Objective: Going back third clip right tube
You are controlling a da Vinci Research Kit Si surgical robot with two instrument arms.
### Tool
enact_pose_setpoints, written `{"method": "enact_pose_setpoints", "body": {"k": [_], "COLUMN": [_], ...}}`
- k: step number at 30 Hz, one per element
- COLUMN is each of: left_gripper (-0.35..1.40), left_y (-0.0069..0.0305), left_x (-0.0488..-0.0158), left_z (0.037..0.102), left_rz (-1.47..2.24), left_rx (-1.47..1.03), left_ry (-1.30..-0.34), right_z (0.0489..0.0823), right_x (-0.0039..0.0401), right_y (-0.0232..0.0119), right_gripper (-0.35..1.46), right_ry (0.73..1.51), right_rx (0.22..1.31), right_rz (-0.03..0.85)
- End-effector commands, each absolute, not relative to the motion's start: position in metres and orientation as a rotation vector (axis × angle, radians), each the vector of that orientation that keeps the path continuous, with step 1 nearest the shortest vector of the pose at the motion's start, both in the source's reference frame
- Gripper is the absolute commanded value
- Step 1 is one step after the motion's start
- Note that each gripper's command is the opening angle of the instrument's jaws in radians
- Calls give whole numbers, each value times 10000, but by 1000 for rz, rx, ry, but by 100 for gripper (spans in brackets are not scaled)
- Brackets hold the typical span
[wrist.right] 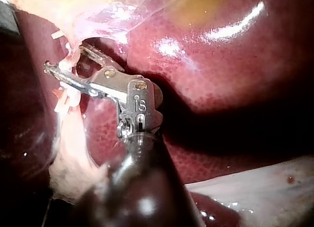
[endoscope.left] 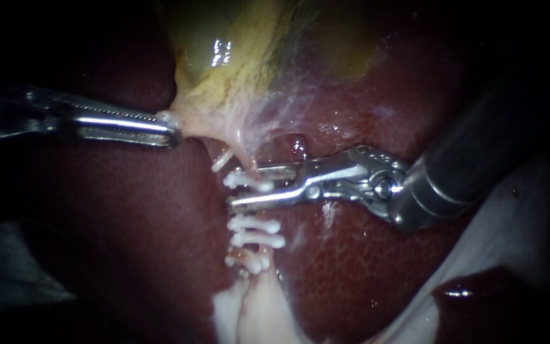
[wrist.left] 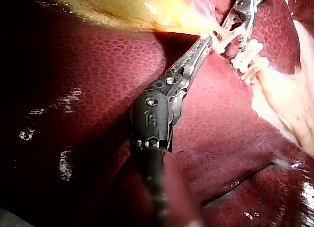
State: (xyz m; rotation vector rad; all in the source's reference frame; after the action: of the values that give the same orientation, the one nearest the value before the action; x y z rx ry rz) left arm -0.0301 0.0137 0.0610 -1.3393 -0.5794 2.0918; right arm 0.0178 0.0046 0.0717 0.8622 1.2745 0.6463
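Liver (endoscope.left: 128, 229): dark red, glistening bed beneath every other item. Gallbladder (endoscope.left: 224, 57): yellowish sac at the far side of the field, its pale neck drawn out sideways. Left instrument (endoscope.left: 172, 130): jaws pressed together on the gallbladder neck and pulling toward its own shaft, judged to stretch the tube (endoscope.left: 243, 151) below and hold it exposed. Tube: runs from the neck down to pale tissue (endoscope.left: 249, 312); which tube it is cannot be told. Clips: white, set across the tube in a stack. The uppermost clip (endoscope.left: 249, 183) lies in the gap of the right instrument (endoscope.left: 242, 186), and the lower clips (endoscope.left: 256, 225) sit just beneath, clear of it. Right instrument: jaws spread, one on either side of the uppermost clip, with no squeeze visible. Placement is judged complete; the next move calls for a straight retreat along its own shaft, jaws apart, to avoid snagging the stack.
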Motion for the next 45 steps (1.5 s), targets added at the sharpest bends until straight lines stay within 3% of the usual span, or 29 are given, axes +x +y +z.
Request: {"method": "enact_pose_setpoints", "body": {"k": [1,10,13,17,21,26,32,35,45], "left_gripper": [-35,-35,-35,-35,-35,-35,-35,-35,-35], "left_y": [137,137,137,137,137,137,137,137,137], "left_x": [-301,-300,-300,-297,-297,-297,-296,-296,-304], "left_z": [611,611,611,610,610,610,610,612,646], "left_rz": [2092,2092,2092,2093,2093,2093,2093,2093,2102], "left_rx": [-1340,-1340,-1341,-1341,-1341,-1341,-1342,-1342,-1344], "left_ry": [-581,-581,-581,-582,-583,-583,-583,-584,-567], "right_z": [718,721,719,707,674,629,607,606,606], "right_x": [177,171,167,150,126,93,54,44,42], "right_y": [47,50,48,43,42,48,46,43,43], "right_gripper": [48,48,50,50,50,50,50,50,50], "right_ry": [1274,1277,1292,1321,1279,1266,1263,1223,1210], "right_rx": [857,841,806,694,527,433,411,410,399], "right_rz": [654,655,618,469,318,260,201,155,119]}}
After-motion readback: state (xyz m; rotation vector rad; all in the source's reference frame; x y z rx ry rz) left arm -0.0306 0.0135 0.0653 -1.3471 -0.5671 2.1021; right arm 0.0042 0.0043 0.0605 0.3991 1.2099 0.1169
